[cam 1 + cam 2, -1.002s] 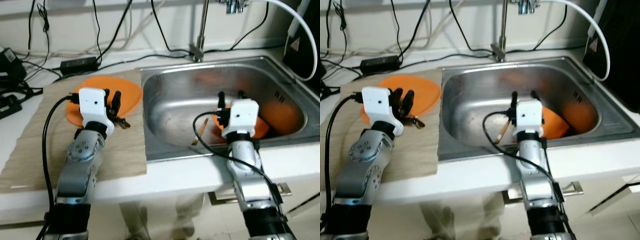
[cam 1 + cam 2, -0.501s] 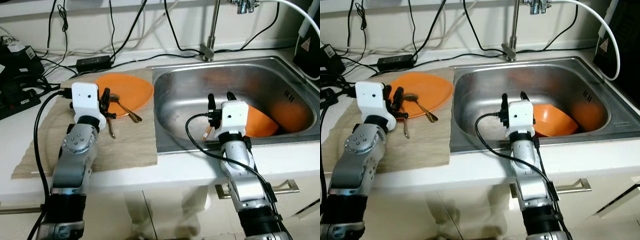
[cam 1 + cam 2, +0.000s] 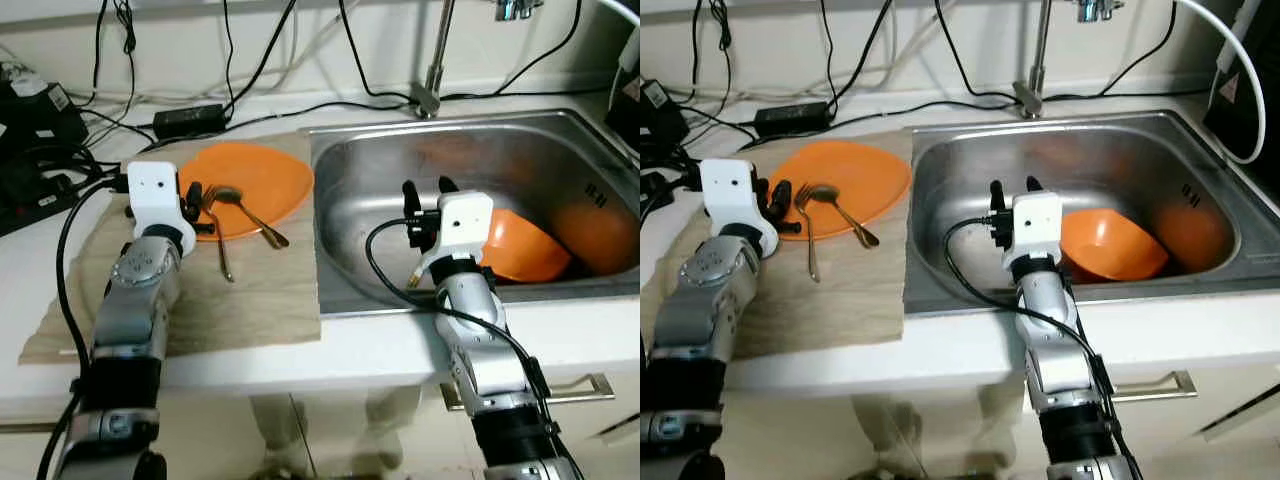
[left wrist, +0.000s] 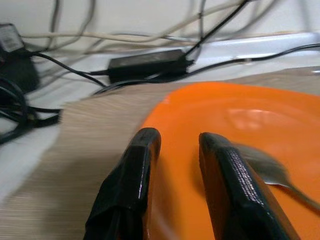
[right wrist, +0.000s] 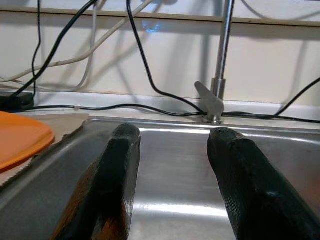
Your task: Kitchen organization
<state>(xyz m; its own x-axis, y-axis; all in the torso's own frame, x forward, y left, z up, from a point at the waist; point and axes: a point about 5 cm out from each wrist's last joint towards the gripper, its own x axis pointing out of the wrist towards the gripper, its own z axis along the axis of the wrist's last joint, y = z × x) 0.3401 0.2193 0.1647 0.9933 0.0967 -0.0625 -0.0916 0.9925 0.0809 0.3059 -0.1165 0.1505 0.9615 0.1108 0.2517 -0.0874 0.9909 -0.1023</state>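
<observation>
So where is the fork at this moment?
In the right eye view the fork is on the robot's left: tines on the orange plate beside the spoon, handle on the mat, near the left gripper.

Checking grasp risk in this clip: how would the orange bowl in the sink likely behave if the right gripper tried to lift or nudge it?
The orange bowl looks rigid, probably light plastic. It lies tilted against the steel sink, so a push would likely slide or rock it. Its smooth, curved rim could slip between the right gripper's open fingers.

Silver arms, white wrist blocks, black cables, black fingers (image 4: 131,185).
</observation>
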